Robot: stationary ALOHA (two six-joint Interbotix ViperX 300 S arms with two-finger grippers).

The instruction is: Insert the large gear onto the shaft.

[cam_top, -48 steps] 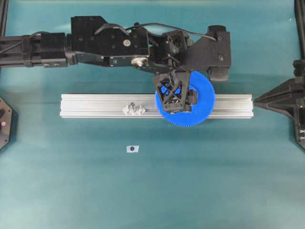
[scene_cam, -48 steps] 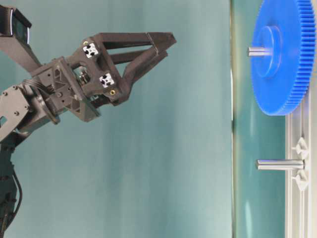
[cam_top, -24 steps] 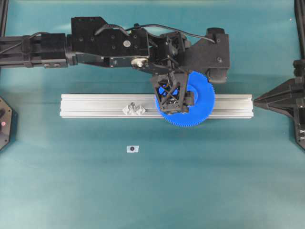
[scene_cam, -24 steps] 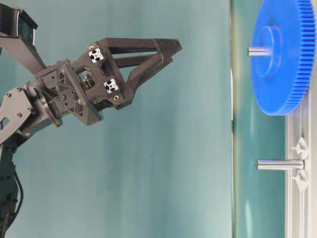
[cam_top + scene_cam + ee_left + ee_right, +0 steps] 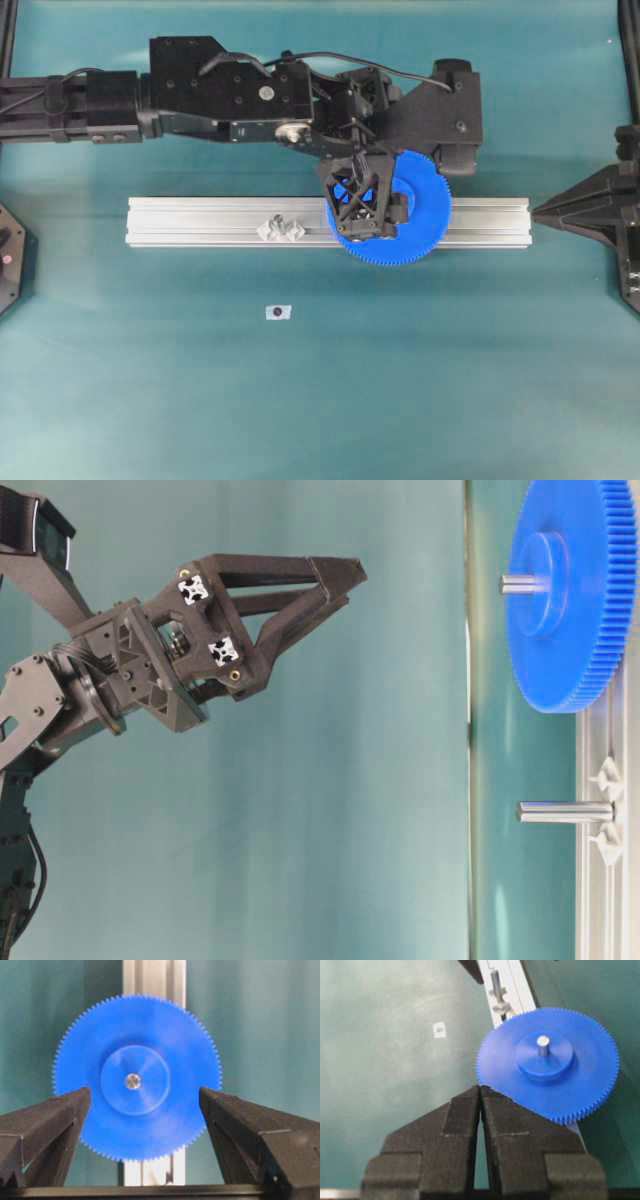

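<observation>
- Over the last second the left end effector (image 5: 145, 1105) is seen shifted slightly sideways and down above the large gear (image 5: 392, 212), its fingers (image 5: 60, 1115) spread a little wider.
- The large gear is seated flat on the rail (image 5: 200, 222), with the shaft (image 5: 543, 1044) showing through its hub; the insertion is judged done.
- Nothing is held or touched by the left end effector.
- The right end effector (image 5: 480, 1105) is pressed together, empty, parked well apart.
</observation>
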